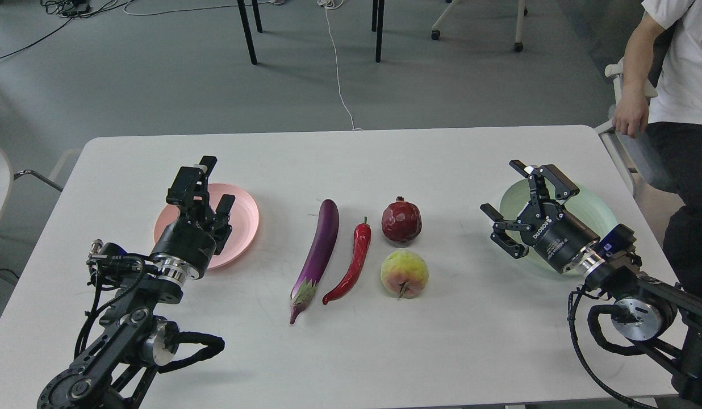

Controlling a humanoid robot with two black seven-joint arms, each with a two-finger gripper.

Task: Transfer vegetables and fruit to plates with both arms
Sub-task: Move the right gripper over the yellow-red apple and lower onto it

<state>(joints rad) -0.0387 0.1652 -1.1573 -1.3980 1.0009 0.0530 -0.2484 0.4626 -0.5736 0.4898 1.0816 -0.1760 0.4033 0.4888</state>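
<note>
A long purple eggplant (318, 253) and a red chili pepper (352, 262) lie side by side at the table's middle. Just right of them sit a dark red pomegranate (401, 221) and, nearer me, a yellow-green pink-blushed round fruit (404, 274). A pink plate (241, 218) lies at the left; my left gripper (211, 187) hovers over it, open and empty. A mint green plate (598, 211) lies at the right, partly hidden by my right gripper (507, 199), which is open and empty and points toward the fruit.
The white table (351, 352) ends just past both plates. A seated person (672, 102) is beyond the table's right edge. Chair and table legs and cables stand on the floor behind.
</note>
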